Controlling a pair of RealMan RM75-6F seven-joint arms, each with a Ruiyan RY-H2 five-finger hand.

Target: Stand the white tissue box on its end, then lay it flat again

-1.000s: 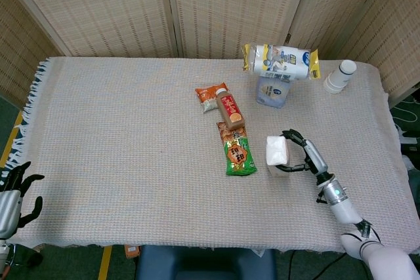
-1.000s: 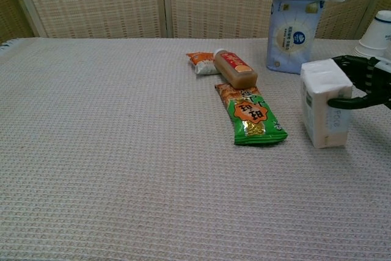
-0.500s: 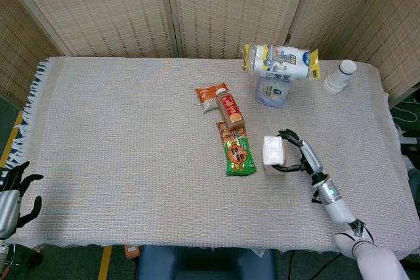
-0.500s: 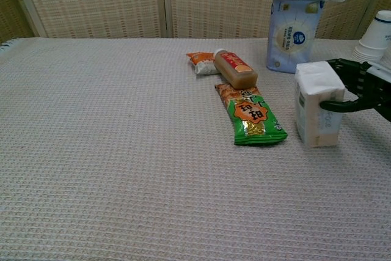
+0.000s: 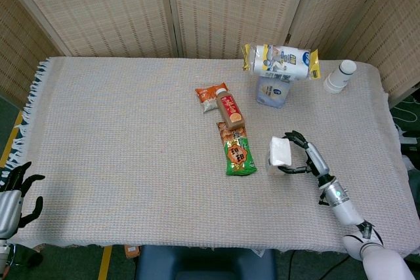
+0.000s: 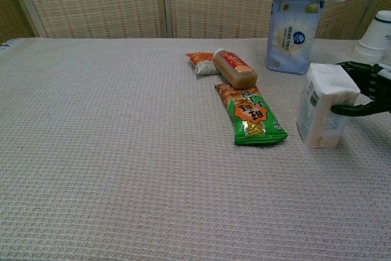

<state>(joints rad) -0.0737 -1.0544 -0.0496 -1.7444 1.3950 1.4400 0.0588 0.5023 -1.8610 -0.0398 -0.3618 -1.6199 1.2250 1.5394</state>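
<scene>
The white tissue box point(image 5: 280, 151) point(image 6: 325, 106) stands on its end on the cloth, right of the green snack pack, leaning a little to the right at its top. My right hand point(image 5: 303, 153) point(image 6: 365, 88) grips it from the right side, fingers behind its far side and thumb against its side. My left hand point(image 5: 14, 195) hangs off the table's front left corner, fingers apart, holding nothing; the chest view does not show it.
A green snack pack point(image 5: 237, 155) lies just left of the box, with a brown bottle point(image 5: 230, 111) and orange packet point(image 5: 210, 95) behind it. A blue tissue pack point(image 5: 273, 90) with a wrapped roll point(image 5: 281, 61) on top and stacked paper cups point(image 5: 340, 75) stand far right.
The box shifted slightly left and then back right in my right hand, and its top now tips toward the right. The left hand has stayed put.
</scene>
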